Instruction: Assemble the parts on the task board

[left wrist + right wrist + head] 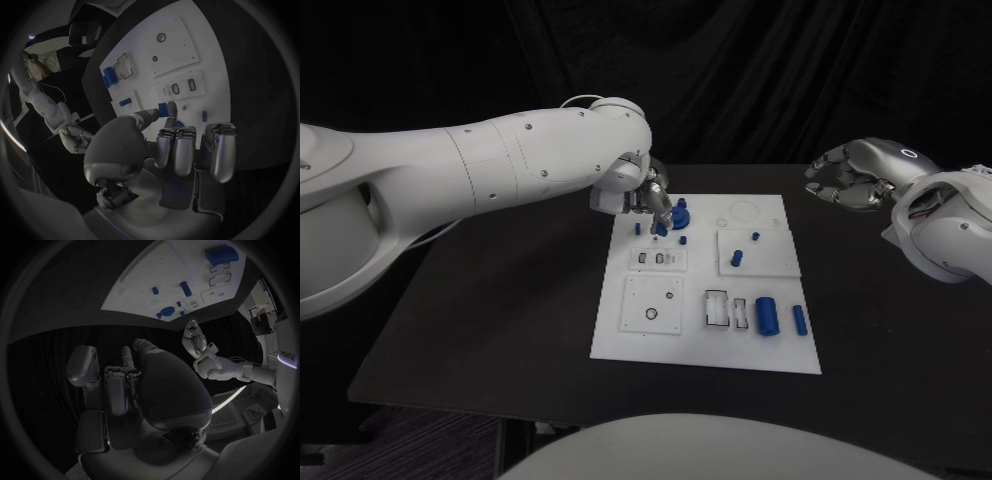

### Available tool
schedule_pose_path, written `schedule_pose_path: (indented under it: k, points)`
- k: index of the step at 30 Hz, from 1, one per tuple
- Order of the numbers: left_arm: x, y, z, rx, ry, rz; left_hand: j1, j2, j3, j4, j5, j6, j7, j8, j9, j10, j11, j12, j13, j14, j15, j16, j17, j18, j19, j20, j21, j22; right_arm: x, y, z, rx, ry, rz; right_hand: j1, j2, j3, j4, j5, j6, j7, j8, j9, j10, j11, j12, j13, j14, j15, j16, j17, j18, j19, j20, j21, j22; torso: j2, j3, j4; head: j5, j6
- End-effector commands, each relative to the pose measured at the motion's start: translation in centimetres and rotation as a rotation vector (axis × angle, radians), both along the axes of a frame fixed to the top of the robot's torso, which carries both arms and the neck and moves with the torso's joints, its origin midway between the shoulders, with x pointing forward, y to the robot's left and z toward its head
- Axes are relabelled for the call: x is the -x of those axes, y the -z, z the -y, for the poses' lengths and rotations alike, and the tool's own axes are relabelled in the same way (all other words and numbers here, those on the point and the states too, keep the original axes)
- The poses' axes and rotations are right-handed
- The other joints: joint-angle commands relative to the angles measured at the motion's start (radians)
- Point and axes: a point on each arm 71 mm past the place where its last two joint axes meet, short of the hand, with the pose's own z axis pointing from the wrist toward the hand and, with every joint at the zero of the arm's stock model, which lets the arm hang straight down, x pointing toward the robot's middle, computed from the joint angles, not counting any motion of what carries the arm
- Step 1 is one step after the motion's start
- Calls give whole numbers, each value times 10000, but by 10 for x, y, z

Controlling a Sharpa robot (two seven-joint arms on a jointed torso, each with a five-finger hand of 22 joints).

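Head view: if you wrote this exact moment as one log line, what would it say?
left hand: pinching small blue part above task board | right hand: curled, holding nothing, off board | large blue cylinder: lying on board

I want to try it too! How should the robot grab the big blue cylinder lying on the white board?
Probably around the middle of the big blue cylinder, coming straight down from above. It lies flat on the task board, so its rounded sides are free for fingers, though another blue part lies close beside it.

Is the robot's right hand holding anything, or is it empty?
Empty. The right hand hangs off the task board, fingers curled in on nothing.
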Motion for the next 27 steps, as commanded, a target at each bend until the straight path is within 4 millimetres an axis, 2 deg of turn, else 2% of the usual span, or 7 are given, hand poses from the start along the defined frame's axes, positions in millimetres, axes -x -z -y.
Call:
schedule_pose_path:
  k: [1,3,6,9,14,27]
  points:
    - [2,7,3,-173,35,-329,-1,120,251,-309,56,32,-17,-75,-12,1047,68,27,2633,1055,73,26,2631,34,276,33,42,2179,0,1,0,48,96,-56,56,-58,83,0,61,-15,29,1,-17,1060,83,25,2632,979,50,-55,2475,86,-95,9,-67,1343,2,-41,36,12,-2]
    - [3,11,4,-187,11,-386,-22,157,212,-315,118,39,-12,-92,-16,1047,70,27,2633,1055,74,26,2631,23,312,35,78,2202,0,1,0,49,84,-60,56,-58,83,0,61,-15,29,1,-17,1060,83,25,2632,979,50,-55,2475,86,-95,9,-67,1343,-22,-49,58,-5,-2]
    - [4,18,5,-209,-13,-488,-57,196,165,-312,166,64,-12,-102,-16,1047,70,27,2633,1055,74,26,2631,14,341,36,105,2219,0,1,0,52,77,-71,56,-58,83,0,61,-15,29,1,-17,1060,83,25,2632,979,50,-55,2475,86,-95,9,-67,1343,-54,-37,48,-5,-2]
    - [5,23,6,-229,-40,-570,-95,221,121,-303,187,85,-13,-108,-16,1047,69,27,2633,1055,73,26,2631,13,349,36,111,2224,0,1,0,56,84,-79,53,-60,90,-2,64,-15,31,1,-19,1060,86,25,2632,974,52,-71,2466,90,-104,11,-94,1337,-57,-39,57,-17,-2]
    - [6,31,5,-205,-195,-607,-123,259,85,-303,218,101,-19,-120,-18,1047,65,27,2633,1055,72,26,2631,13,353,36,112,2226,0,1,0,60,101,-85,53,-60,90,-2,64,-15,31,1,-19,1060,86,25,2632,974,52,-71,2466,90,-104,11,-94,1337,-59,-19,36,9,-2]
    - [10,44,7,-89,-349,-644,-154,318,55,-294,251,93,-11,-147,-25,1047,66,27,2633,1055,68,26,2631,22,330,35,84,2213,0,2,-2,72,49,-121,49,-63,95,-2,66,-14,31,1,-21,1060,87,25,2632,971,54,-80,2460,93,-112,13,-116,1332,-56,-12,46,40,-2]
